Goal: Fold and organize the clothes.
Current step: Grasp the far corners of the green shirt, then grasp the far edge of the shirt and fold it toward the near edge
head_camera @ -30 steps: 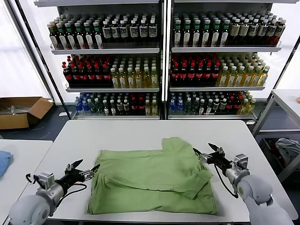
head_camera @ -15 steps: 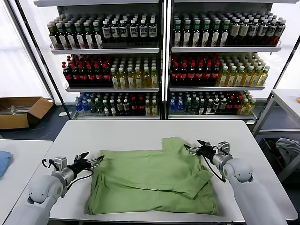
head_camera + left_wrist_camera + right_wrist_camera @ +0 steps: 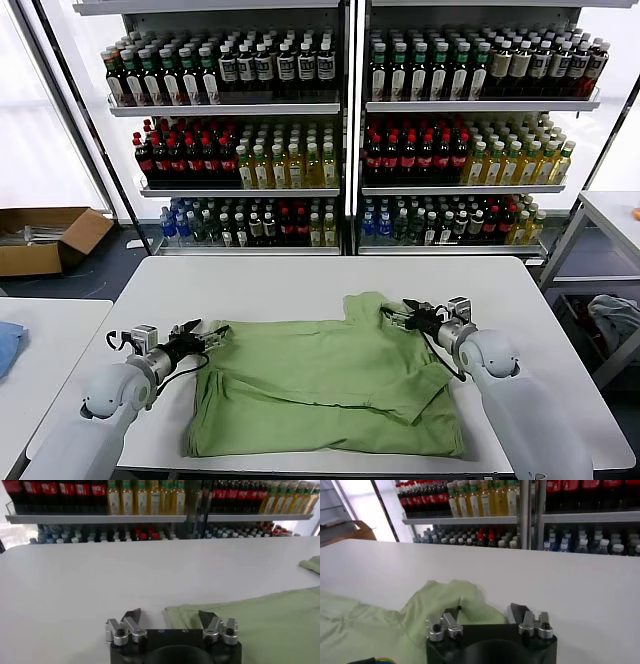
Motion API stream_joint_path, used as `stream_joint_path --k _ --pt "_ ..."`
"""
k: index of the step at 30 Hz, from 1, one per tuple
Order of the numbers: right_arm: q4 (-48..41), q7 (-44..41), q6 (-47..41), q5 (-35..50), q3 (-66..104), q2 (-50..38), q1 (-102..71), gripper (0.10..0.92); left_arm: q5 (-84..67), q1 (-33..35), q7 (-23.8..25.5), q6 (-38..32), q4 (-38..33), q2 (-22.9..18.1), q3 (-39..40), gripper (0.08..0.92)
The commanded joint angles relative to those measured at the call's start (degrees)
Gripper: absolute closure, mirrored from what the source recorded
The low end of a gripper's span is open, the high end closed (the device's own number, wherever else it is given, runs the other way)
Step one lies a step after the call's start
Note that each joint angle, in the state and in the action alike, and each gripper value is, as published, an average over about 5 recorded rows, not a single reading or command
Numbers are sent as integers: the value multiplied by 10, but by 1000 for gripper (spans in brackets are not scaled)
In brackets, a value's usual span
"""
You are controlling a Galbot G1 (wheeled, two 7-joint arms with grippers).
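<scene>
Both open grippers have advanced inward: left gripper (image 3: 199, 335) to the light green polo shirt's (image 3: 330, 385) far-left corner, right gripper (image 3: 397, 316) to its raised sleeve.

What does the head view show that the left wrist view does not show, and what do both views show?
Only the head view shows the whole light green polo shirt, the right gripper open at its raised sleeve, a blue cloth on the side table and a cardboard box.

Only the left wrist view shows, from close, the shirt's corner lying flat between the left gripper's open fingers.

Both show the left gripper, the shirt, the white table and the bottle shelves.
</scene>
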Motion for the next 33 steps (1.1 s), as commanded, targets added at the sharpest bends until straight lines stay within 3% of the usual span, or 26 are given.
stream_joint_path --k 1,15,22,33 --pt "-10 -2 -2 3 -10 2 9 498 6 -12 5 2 21 -1 16 334" --pt "6 -1 -1 9 -12 -2 3 891 32 24 23 9 -12 -1 19 732" --pt "22 3 3 20 -7 -3 -1 914 42 23 16 -2 -18 -3 16 903" --pt "111 18 6 58 36 -15 -47 914 11 46 -27 -34 -100 1 -16 912"
